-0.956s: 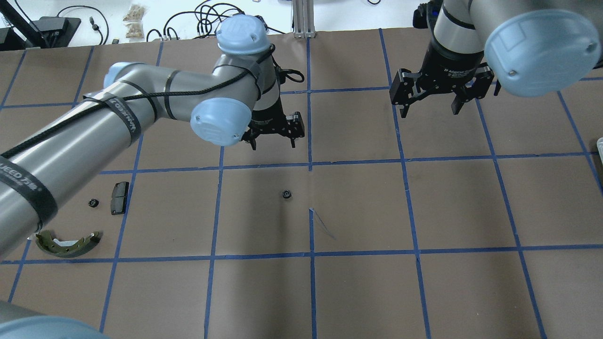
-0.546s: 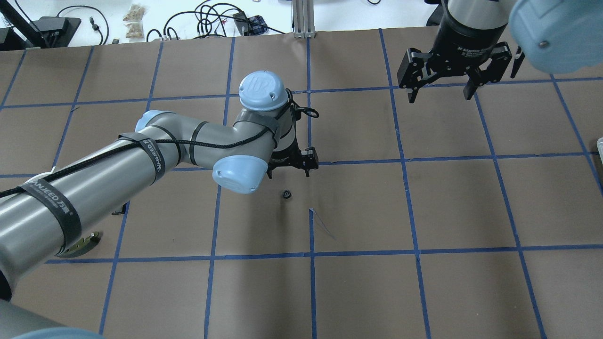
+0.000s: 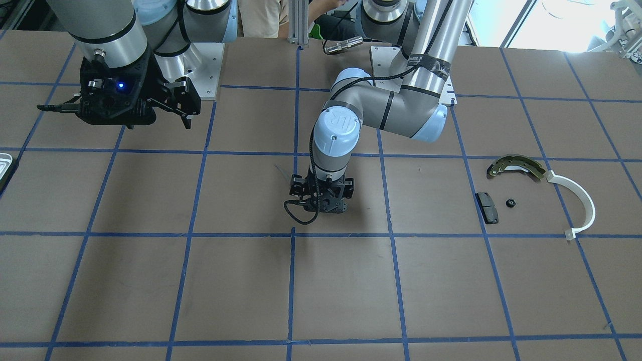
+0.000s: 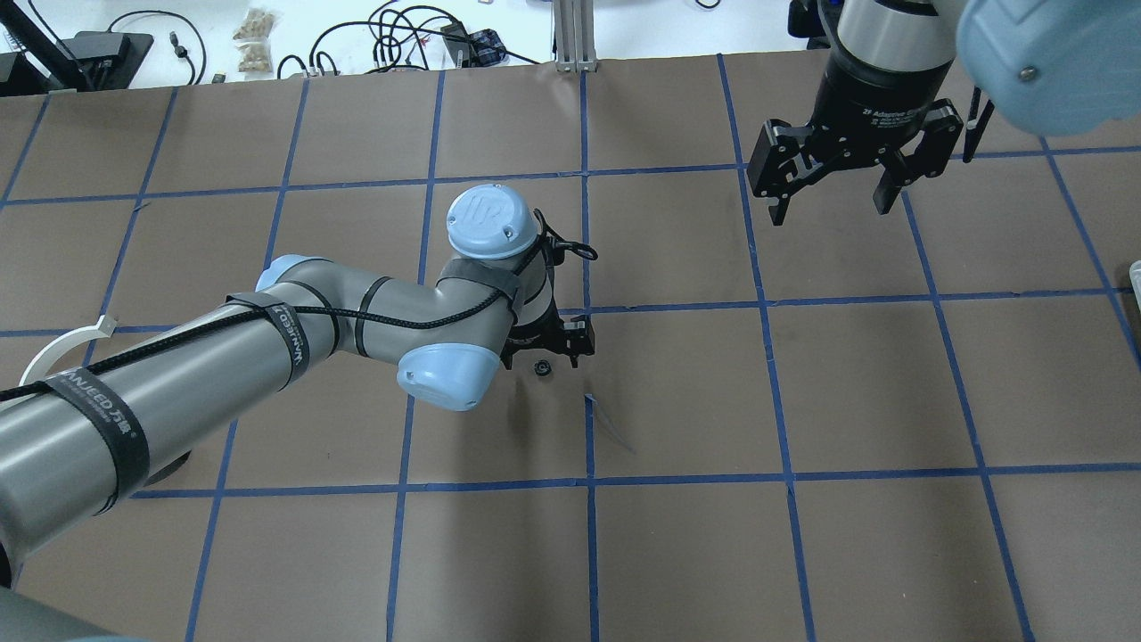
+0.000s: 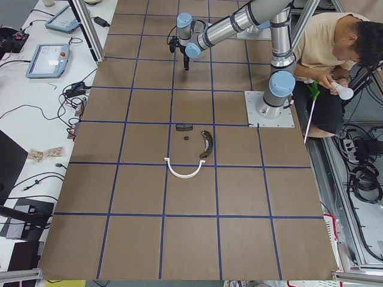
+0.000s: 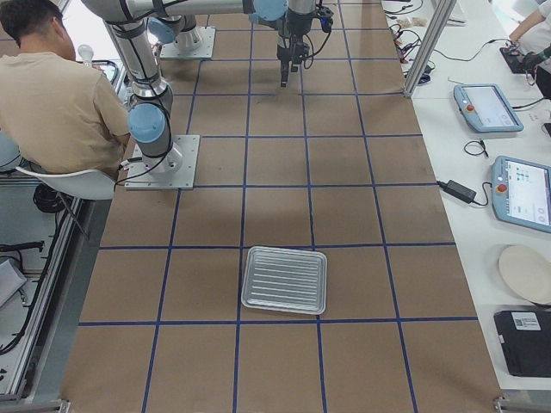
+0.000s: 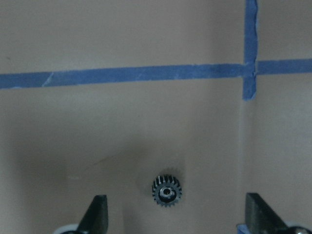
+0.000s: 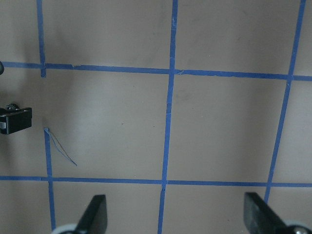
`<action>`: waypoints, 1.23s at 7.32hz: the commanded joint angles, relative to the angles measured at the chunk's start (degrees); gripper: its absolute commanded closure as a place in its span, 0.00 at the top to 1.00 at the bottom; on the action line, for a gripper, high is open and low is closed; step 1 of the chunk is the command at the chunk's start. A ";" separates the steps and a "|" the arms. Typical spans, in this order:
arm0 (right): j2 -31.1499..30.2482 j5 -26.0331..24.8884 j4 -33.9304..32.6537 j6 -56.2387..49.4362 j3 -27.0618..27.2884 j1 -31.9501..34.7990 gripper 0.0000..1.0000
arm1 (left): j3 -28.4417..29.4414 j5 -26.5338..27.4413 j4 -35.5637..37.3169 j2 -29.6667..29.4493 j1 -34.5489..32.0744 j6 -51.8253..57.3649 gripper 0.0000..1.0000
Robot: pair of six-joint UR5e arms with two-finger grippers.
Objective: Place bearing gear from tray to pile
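Far left of the bearing gear (image 4: 540, 366) we see the pile: white half-ring (image 4: 53, 348), olive brake shoe (image 3: 516, 165), black rectangular pad (image 3: 487, 207) & a small black round part (image 3: 510, 203), all well apart from the gear. Centre: the gear lies flat on the brown paper, near a blue tape cross (image 7: 249, 68). The left gripper (image 4: 541, 357) hangs directly over it, pointing down, jaws spread wide. Wrist cam shows the gear btwn the fingers (image 7: 95, 214), touching neither, so we see nothing gripped. Right of the gear, well apart & raised off the table, is the right gripper (image 4: 829, 209), jaws likewise wide w/ nothing in them. Far right of the gear the tray (image 6: 285, 250) sits flat on the paper.
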 commanded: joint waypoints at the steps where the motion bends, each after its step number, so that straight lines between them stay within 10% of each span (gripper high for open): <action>1: 0.10 0.10 -0.08 -0.42 0.24 0.04 1.00 | 0.00 -0.20 0.31 -0.37 0.19 0.01 0.63; 4: 0.19 0.02 0.26 -0.60 0.41 0.04 1.00 | -0.26 -0.21 0.23 -0.46 0.10 -0.07 0.00; 7: -0.33 0.02 -0.26 -0.77 2.60 0.04 1.00 | 1.05 -0.12 -1.26 1.29 0.88 0.01 0.00; 9: -0.42 0.02 -0.35 -1.82 2.96 0.04 1.00 | 9.10 0.23 -15.43 2.61 6.92 4.28 0.00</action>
